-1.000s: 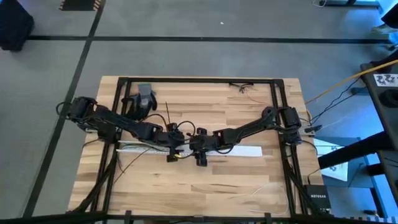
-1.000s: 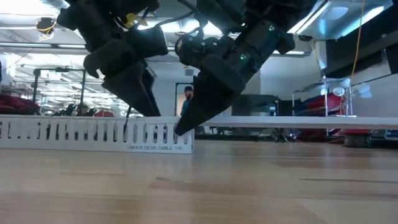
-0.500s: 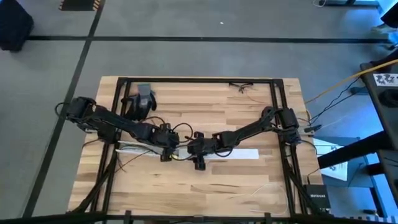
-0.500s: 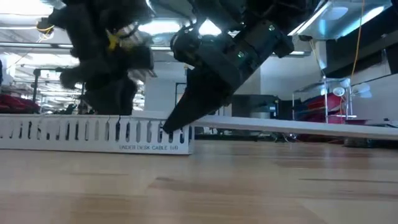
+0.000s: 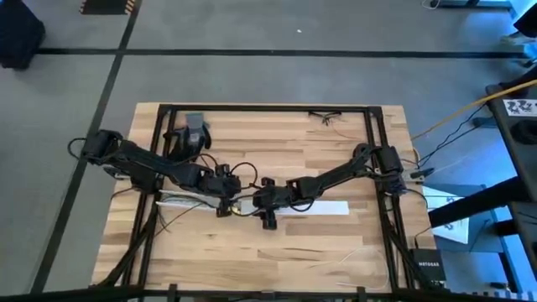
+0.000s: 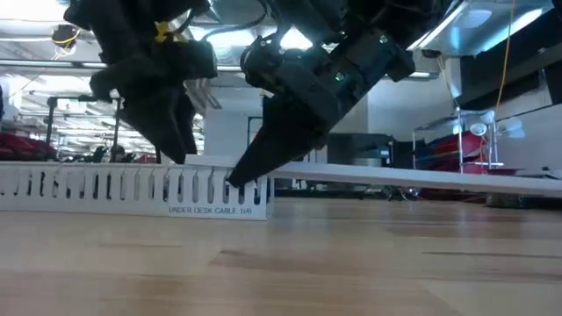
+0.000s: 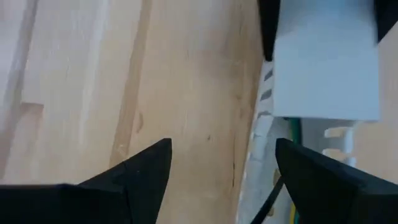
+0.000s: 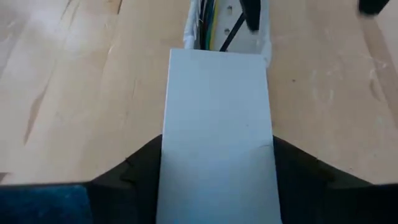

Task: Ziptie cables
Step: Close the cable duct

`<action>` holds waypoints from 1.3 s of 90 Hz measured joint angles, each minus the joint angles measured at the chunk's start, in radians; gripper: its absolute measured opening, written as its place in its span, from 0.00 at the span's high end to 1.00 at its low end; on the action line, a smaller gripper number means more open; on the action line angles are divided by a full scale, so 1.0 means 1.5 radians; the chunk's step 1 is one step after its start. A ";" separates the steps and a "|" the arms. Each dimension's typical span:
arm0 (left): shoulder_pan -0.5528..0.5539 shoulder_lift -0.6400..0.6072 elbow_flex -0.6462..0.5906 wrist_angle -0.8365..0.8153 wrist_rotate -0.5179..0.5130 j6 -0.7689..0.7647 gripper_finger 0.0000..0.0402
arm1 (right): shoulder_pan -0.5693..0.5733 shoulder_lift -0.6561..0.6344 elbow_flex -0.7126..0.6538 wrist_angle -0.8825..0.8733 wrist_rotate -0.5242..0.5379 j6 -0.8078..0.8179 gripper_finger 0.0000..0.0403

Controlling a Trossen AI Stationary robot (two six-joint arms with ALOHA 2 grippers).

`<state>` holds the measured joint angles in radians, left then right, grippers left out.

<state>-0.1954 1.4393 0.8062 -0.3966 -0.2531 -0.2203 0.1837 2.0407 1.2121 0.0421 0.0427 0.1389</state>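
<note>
Both dark arms meeting mid-counter (image 5: 336, 243). Right claw (image 8: 214, 168) clamped on flat white lid strip (image 8: 214, 124), tilted above slotted white cable tray (image 6: 132, 189). Left claw (image 7: 221, 171) spread open, empty, straddling the tray's edge. Thin dark and greenish cables (image 8: 208, 18) lying inside the tray, beyond the lid's end.
</note>
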 joint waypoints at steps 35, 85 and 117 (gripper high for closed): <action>-0.030 -0.098 0.011 -0.032 0.046 0.022 0.30 | -0.001 0.000 0.002 -0.015 0.005 -0.003 0.44; -0.068 0.012 -0.067 0.122 0.009 0.019 0.30 | -0.001 0.000 0.001 -0.021 0.006 -0.011 0.44; -0.075 0.044 -0.114 0.255 -0.004 0.004 0.34 | -0.001 0.000 0.000 -0.021 0.006 -0.008 0.44</action>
<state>-0.3073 1.5047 0.6350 -0.0135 -0.2592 -0.2142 0.1825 2.0407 1.2124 0.0109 0.0518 0.1274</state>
